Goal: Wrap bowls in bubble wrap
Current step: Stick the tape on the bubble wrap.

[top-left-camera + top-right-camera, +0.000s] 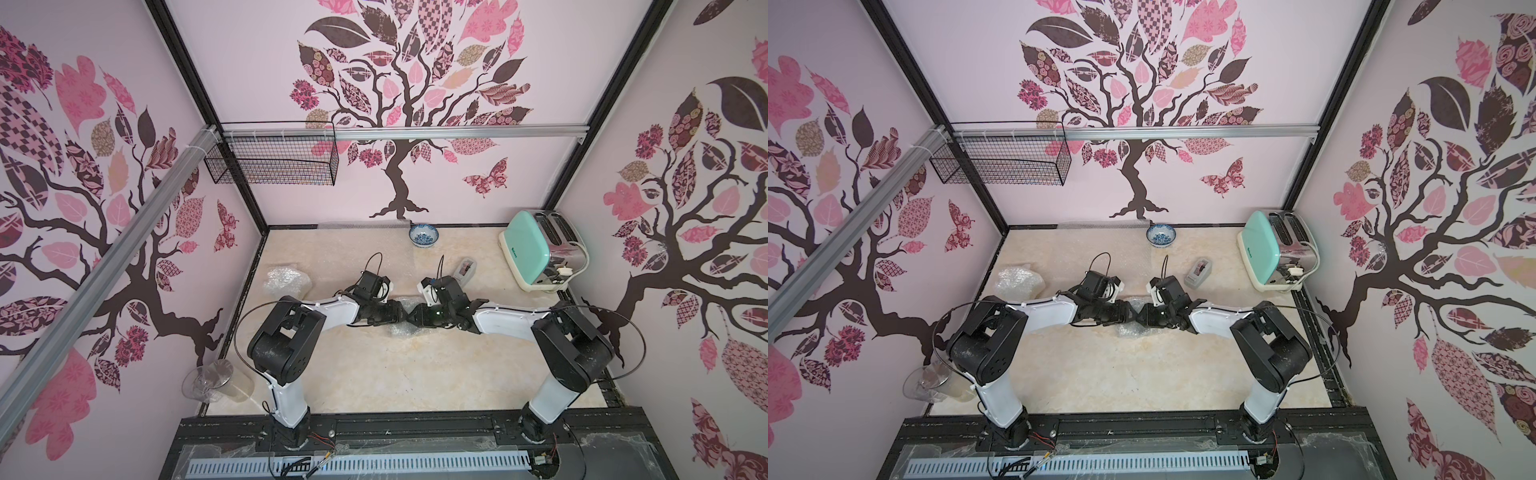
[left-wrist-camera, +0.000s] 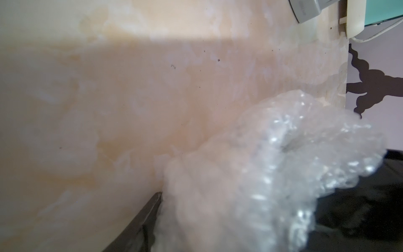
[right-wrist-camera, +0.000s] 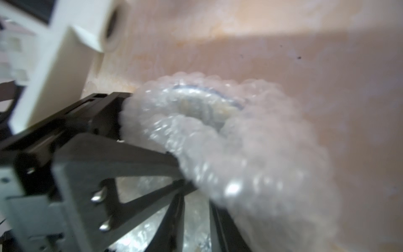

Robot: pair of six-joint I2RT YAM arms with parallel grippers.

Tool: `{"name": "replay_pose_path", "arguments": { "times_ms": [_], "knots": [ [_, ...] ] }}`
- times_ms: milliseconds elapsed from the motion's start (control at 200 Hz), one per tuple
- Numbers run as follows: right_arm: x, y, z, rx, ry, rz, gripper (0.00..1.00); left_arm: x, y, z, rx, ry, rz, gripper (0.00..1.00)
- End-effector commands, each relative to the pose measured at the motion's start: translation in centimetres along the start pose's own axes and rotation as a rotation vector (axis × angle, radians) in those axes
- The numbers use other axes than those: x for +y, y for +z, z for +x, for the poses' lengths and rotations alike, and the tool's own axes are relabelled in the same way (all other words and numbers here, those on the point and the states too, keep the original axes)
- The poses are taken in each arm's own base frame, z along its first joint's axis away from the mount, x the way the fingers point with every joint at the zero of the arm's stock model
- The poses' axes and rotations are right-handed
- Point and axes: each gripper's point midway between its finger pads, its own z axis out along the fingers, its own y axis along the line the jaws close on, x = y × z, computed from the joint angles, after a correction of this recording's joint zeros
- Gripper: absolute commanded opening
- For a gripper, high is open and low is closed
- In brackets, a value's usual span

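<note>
Two-sided meeting at the middle of the table [image 1: 374, 374]: left gripper [image 1: 402, 312] and right gripper [image 1: 415, 319] tip to tip over crumpled bubble wrap [image 1: 400, 331], with a bowl [image 3: 202, 102] inside, blue rim faintly showing. Left part open, right nearly closed; fingers of both right at the wrap. At the back, bare second bowl [image 1: 423, 235].

On the bench [image 1: 374, 374], a wrapped bundle [image 1: 401, 330] lies centre, the bowl [image 1: 423, 236] at twelve o'clock, the toaster [image 1: 536, 253] at two, a second bundle [image 1: 289, 280] at ten.
</note>
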Motion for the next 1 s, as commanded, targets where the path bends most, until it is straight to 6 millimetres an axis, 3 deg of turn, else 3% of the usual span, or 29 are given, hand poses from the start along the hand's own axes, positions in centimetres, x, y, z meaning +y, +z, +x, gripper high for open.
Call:
{"name": "replay_pose_path", "arguments": {
  "times_ms": [0,115,215,310,395,560,675,840,995],
  "knots": [
    [0.5,-1.1,1.4,0.039,0.013,-0.013,0.27,1.5,0.7,0.2,0.003,-0.015,-0.053,0.63],
    [1.1,-2.0,1.2,0.024,0.005,-0.023,0.27,1.5,0.6,0.2,0.004,-0.014,-0.052,0.63],
    [1.7,-2.6,0.7,0.006,-0.003,-0.031,0.20,1.5,0.5,0.1,0.002,-0.012,-0.052,0.63],
    [1.9,-2.3,0.6,0.012,-0.003,-0.036,0.12,1.4,0.6,0.2,0.003,-0.011,-0.052,0.63],
    [1.9,-1.9,0.3,0.015,0.002,-0.041,0.12,1.5,0.5,0.2,0.002,-0.011,-0.051,0.63],
    [0.9,-0.8,0.5,0.032,0.010,-0.013,0.12,1.4,0.4,0.3,0.005,-0.007,-0.053,0.63],
    [0.1,-0.4,0.8,0.034,0.021,0.010,0.19,1.5,0.4,0.4,0.006,-0.008,-0.053,0.62],
    [-2.2,0.1,1.3,0.043,0.041,0.110,0.19,1.5,0.3,0.3,0.002,-0.006,-0.055,0.62],
    [-3.0,0.8,1.1,0.052,0.040,0.157,0.14,1.5,0.4,0.3,0.004,-0.007,-0.056,0.62]
  ]
}}
